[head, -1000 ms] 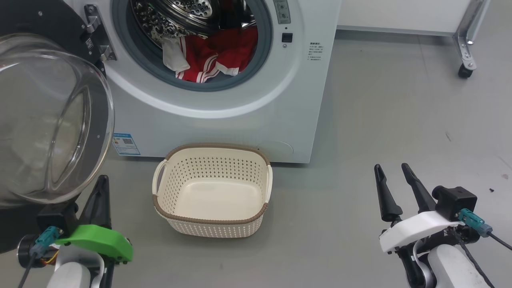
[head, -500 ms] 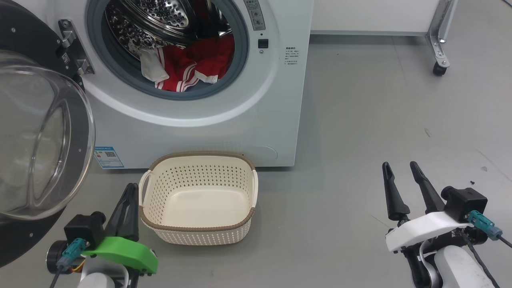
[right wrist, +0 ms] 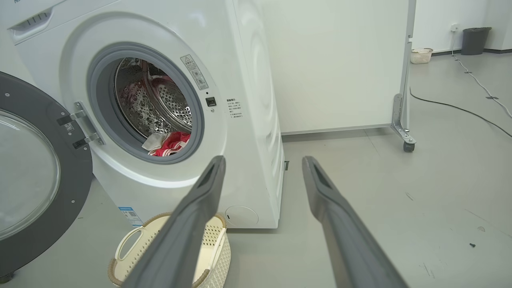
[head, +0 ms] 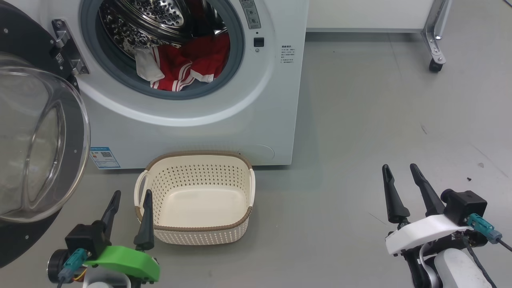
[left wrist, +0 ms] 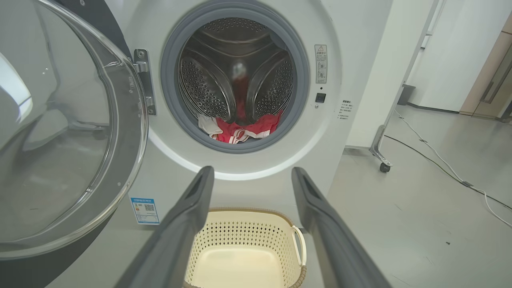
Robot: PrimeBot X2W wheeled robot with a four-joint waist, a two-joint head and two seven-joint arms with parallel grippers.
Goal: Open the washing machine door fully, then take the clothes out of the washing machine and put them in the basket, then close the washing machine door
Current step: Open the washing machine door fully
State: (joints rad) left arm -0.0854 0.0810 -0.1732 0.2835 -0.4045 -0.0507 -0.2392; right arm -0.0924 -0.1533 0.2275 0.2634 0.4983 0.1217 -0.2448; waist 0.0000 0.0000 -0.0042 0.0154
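The white washing machine (head: 192, 132) stands with its door (head: 38, 140) swung wide to the left, glass bowl bulging out. Red clothes (head: 184, 64) with white stripes lie at the front lip of the steel drum, also seen as clothes (left wrist: 240, 130) and clothes (right wrist: 168, 146). The cream basket (head: 196, 236) sits empty on the floor in front of the machine. My left gripper (head: 132, 196) is open beside the basket's left handle, holding nothing. My right gripper (head: 400, 168) is open over bare floor at the lower right, well away from the machine.
Grey floor (head: 360, 120) stretches right of the machine. A wheeled frame leg with a caster (head: 434, 64) stands at the back right beside a white panel (right wrist: 340, 60). Cables (left wrist: 440, 168) trail across the floor further right.
My left gripper has gone from shut to open and now sits beside the basket. The head camera has shifted, so the machine and basket appear further left. The right gripper has shifted slightly to the right.
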